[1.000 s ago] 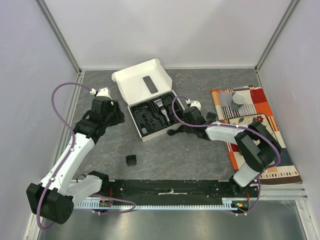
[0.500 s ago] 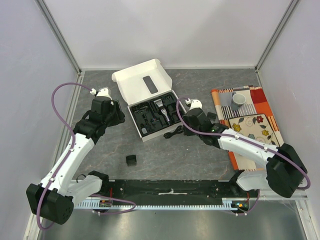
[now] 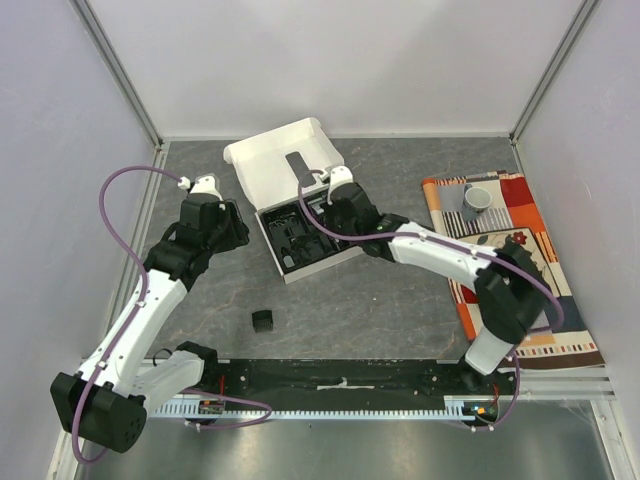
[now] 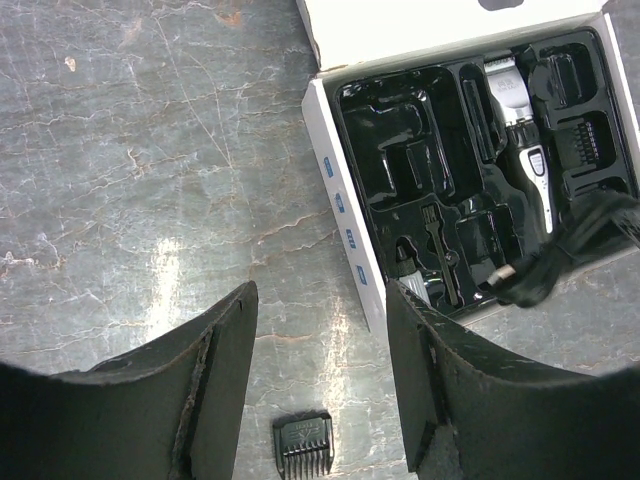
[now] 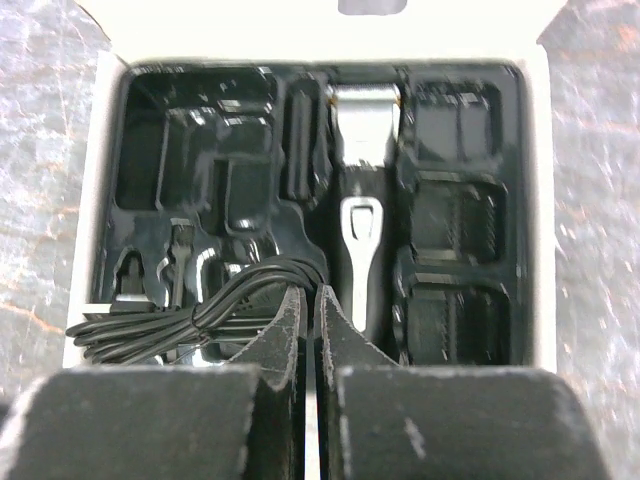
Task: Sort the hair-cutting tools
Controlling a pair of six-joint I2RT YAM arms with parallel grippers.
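Note:
The white box's black tray (image 3: 290,262) holds the black-and-silver clipper (image 5: 362,225) and comb attachments (image 5: 455,215). My right gripper (image 5: 310,295) hangs over the tray (image 5: 200,150), shut on the coiled black cord (image 5: 170,322), whose loops trail left over the tray's near-left corner. In the top view the right gripper (image 3: 322,222) sits above the tray's middle. My left gripper (image 4: 320,300) is open and empty above bare table left of the box (image 4: 345,225). One loose black comb attachment (image 4: 303,445) lies on the table below it, also in the top view (image 3: 262,320).
The box's white lid (image 3: 285,165) stands open at the back. A patterned mat (image 3: 520,270) lies at the right with a grey cup (image 3: 477,200) on it. Grey walls close in the table on three sides.
My right gripper has swung left from the table beside the box's right corner to above the tray, carrying the cord with it. The left arm has barely moved.

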